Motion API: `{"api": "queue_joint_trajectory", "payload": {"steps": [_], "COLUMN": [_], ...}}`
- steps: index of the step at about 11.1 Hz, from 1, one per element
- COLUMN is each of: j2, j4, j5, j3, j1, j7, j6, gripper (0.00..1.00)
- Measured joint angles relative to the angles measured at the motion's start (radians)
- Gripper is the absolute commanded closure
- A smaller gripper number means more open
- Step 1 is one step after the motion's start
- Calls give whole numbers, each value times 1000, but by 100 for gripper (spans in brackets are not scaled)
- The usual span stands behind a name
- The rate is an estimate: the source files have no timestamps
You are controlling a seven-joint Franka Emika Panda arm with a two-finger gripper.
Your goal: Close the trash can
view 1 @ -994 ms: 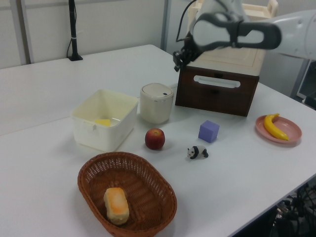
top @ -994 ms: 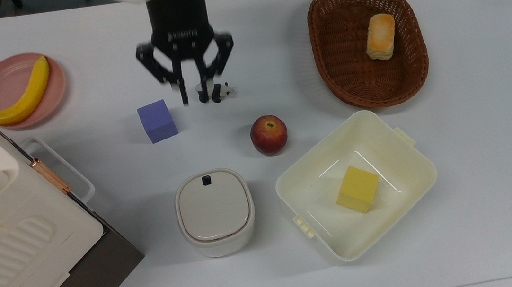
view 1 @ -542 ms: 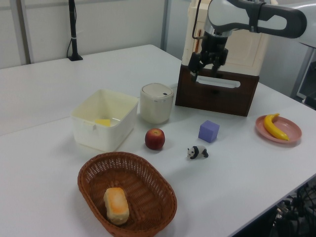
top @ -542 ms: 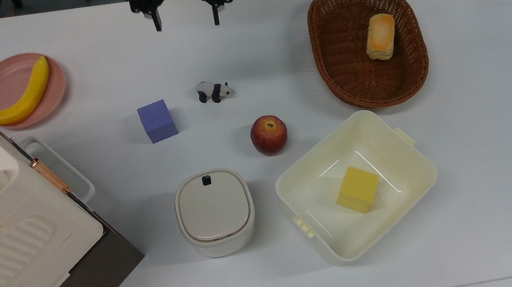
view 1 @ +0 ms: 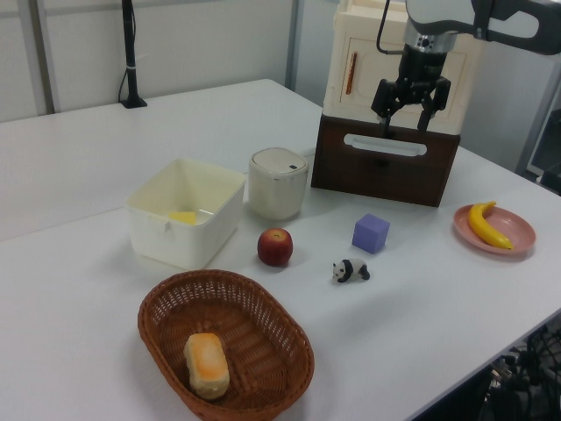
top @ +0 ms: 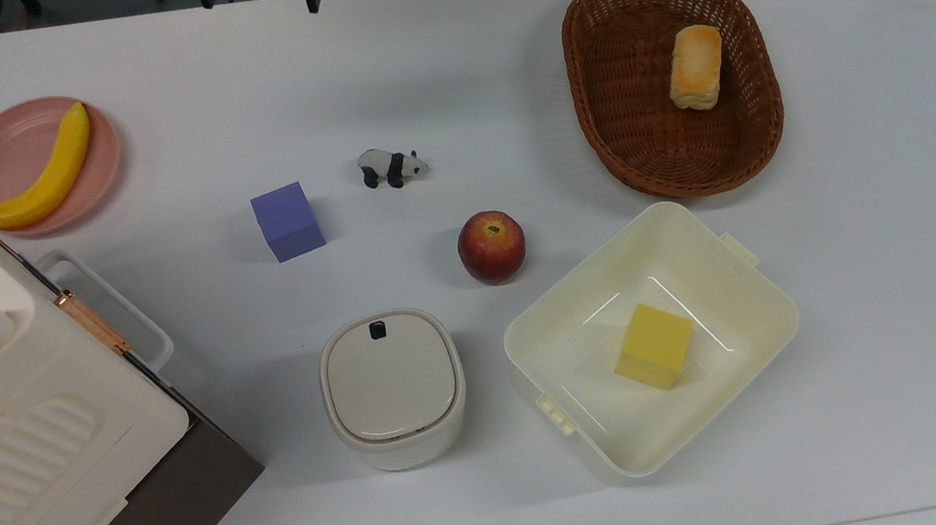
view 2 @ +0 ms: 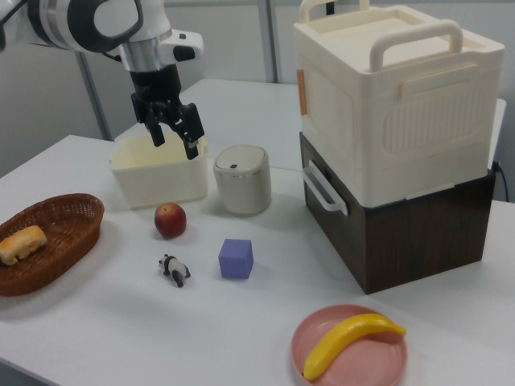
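The claw (view 2: 173,131) hangs high above the bench (top: 446,56), its fingers spread wide and holding nothing. In the top view only its tips show at the upper edge.

Nearest below it, as the top view shows, stand the panda (view 2: 174,269) and the purple cube (view 2: 236,258), then the apple (view 2: 170,219). Farther off, well apart from the claw, sits the trash can (top: 393,387), between the yellow tub (top: 652,339) and the big ribbed box (top: 9,450). Its lid (top: 391,375) lies flat and seems already seated, so the task looks done or nearly so.

The risks lie in any further descent. If the lid is latched only lightly, a push landing on the black button (top: 377,330) may pop it open again. A press off centre may tip or slide the light can toward the tub. The spread fingers could also clip the apple, which would roll, or knock the panda over on the way across. The ribbed box stands tall beside the can, so a low sweep from that side could strike it.
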Motion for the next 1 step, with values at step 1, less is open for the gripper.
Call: {"api": "queue_joint_trajectory", "payload": {"steps": [1], "j2": [0], "j4": [3], "j5": [0], "j3": [1], "j1": [0], "j7": [0], "j6": [0], "gripper": [0]}}
